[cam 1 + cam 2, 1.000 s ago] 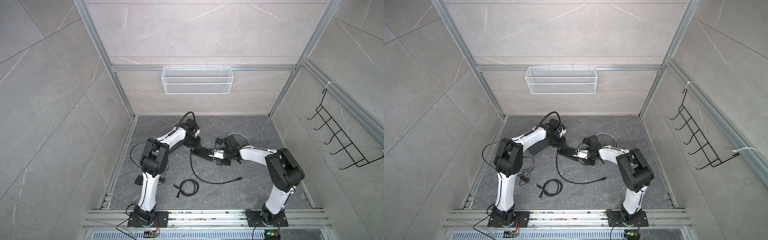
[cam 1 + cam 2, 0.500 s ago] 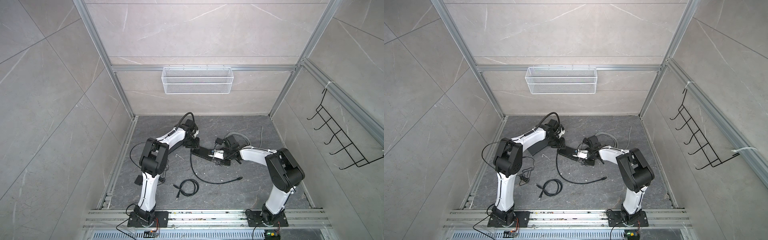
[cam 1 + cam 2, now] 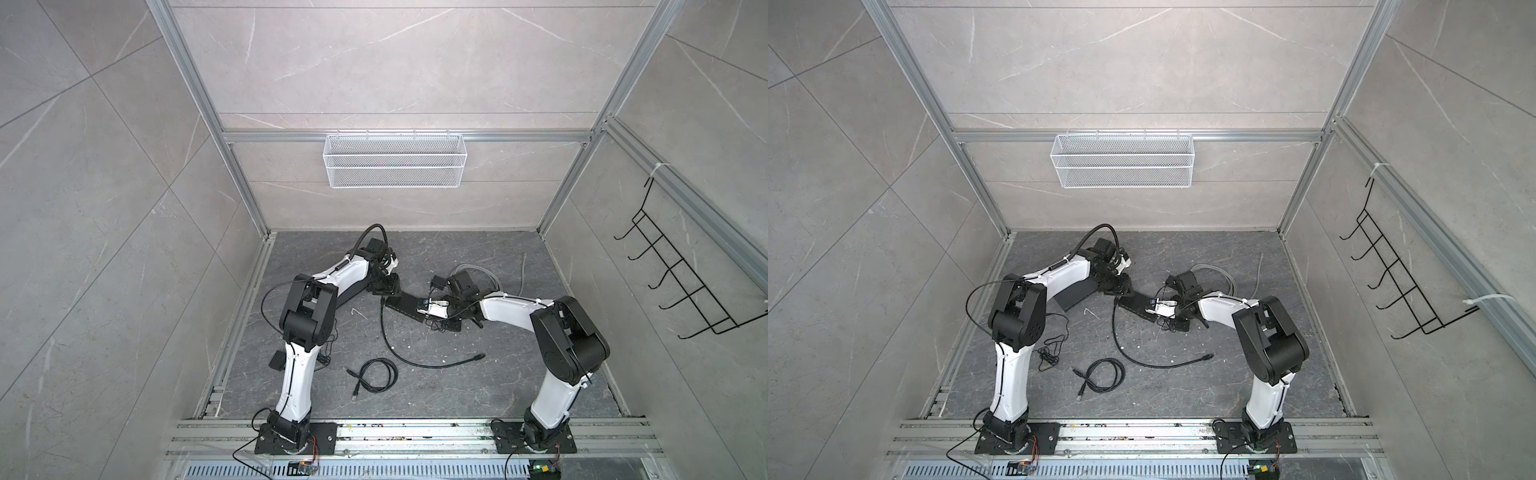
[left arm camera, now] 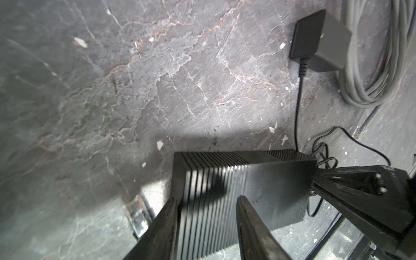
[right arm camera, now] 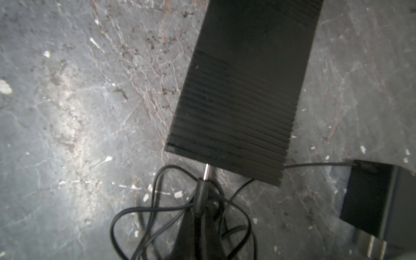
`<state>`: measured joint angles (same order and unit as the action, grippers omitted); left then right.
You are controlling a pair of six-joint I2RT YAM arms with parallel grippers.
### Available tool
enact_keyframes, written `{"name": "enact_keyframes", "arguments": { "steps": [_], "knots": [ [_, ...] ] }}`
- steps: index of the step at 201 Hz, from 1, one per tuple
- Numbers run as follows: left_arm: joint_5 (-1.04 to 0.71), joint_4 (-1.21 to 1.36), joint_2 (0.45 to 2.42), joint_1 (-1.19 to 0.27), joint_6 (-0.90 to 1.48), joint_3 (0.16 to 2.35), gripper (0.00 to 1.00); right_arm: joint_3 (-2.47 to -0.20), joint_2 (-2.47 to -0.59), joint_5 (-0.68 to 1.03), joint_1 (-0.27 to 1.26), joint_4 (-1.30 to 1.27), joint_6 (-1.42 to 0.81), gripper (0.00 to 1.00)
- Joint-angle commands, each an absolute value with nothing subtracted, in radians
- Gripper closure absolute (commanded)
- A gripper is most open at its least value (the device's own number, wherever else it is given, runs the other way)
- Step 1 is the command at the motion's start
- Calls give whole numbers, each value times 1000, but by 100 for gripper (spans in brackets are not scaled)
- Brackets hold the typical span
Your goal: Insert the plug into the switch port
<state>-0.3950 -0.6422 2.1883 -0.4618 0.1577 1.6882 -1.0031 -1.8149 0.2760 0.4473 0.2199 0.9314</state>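
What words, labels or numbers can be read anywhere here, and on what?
None can be read.
The switch, plug and adapter show no print.
The boards by the arm bases are too small to tell.

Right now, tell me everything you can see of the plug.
The plug is a small barrel connector: black moulded body, bare silver pin. The right gripper is shut on its body, pointing it at the switch. The pin tip meets the switch's end face with metal showing, so it is not fully seated. Its thin black cable loops loosely over the floor behind.
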Motion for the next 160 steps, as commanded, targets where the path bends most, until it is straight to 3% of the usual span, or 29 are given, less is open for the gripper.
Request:
{"name": "enact_keyframes", "arguments": {
  "steps": [1,115,160],
  "knots": [
    [-495,-670,2224,-472,110,1727,55,-1008,-1837,309,446,217,878,96],
    [-505,-723,2256,-442,4,1782,55,-977,-1828,391,436,62,787,97],
    [-553,-729,2265,-433,-40,1799,55,-1035,-1885,313,435,142,799,97]
  ]
}}
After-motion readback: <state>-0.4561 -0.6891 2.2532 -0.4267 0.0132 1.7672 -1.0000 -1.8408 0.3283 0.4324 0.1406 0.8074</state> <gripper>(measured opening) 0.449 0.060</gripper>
